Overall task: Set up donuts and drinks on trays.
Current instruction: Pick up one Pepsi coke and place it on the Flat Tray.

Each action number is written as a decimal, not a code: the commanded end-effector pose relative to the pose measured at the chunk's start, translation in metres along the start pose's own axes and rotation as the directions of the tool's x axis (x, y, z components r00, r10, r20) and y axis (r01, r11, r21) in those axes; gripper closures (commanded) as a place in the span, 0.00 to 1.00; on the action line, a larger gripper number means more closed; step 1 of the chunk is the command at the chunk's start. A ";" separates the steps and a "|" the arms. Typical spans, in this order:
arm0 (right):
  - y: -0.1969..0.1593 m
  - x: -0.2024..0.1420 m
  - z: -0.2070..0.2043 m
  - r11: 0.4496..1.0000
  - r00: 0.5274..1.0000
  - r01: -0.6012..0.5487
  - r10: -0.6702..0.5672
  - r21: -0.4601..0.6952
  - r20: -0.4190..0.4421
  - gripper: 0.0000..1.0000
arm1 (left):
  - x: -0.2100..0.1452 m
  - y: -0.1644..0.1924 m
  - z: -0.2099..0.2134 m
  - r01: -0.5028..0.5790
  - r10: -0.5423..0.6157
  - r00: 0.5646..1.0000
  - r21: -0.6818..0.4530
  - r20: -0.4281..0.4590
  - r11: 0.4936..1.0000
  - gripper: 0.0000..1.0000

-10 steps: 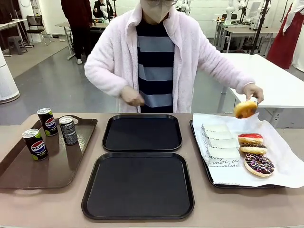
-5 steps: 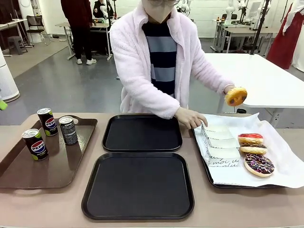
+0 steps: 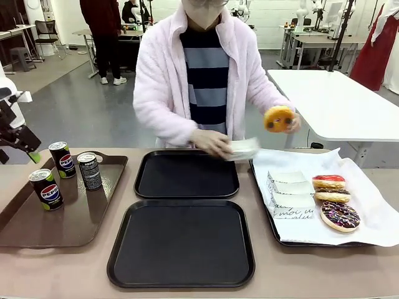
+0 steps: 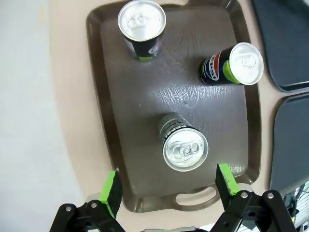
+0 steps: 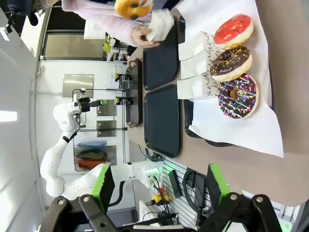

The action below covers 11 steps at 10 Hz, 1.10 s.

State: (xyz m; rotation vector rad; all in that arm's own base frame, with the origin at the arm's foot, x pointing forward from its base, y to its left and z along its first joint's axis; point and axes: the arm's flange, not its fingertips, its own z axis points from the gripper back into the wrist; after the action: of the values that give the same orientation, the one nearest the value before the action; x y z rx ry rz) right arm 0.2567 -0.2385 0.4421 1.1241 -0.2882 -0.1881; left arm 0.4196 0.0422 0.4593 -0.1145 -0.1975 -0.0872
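The person holds a golden donut in one hand and a white paper holder in the other, above the far black tray. The near black tray lies bare. Three drinks stand on the brown tray: two Pepsi cans and a dark grey can. My left gripper hangs open over the brown tray, with the near Pepsi can just beyond its fingers. My right gripper is open, held off the table's edge beside the paper-lined tray.
The paper-lined tray at the right holds a red-topped donut, a chocolate one, a sprinkled one and a stack of paper holders. My left arm enters at the far left edge.
The person lifted a paper holder from the stack and brought the donut in toward the middle. My left arm has come into the front view at the left edge.
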 end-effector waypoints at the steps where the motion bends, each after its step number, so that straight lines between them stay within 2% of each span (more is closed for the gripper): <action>1: 0.000 0.000 0.001 1.000 1.000 -0.012 0.012 0.019 0.006 0.00 | -0.006 -0.007 -0.013 -0.028 0.029 1.000 -0.027 0.011 0.999 0.00; 5: 0.000 0.000 0.001 1.000 1.000 -0.012 0.012 0.019 0.006 0.00 | -0.011 -0.026 -0.039 0.004 -0.003 1.000 0.023 -0.025 1.000 0.00; 11: 0.000 0.000 0.001 1.000 1.000 -0.012 0.012 0.019 0.006 0.00 | 0.007 -0.032 -0.068 -0.008 0.012 0.999 0.071 -0.050 0.997 0.00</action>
State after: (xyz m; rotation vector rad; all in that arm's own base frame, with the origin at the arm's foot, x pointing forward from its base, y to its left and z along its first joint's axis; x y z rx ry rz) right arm 0.2567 -0.2384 0.4421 1.1245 -0.2879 -0.1878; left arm 0.4275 0.0090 0.4010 -0.0883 -0.1531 -0.1017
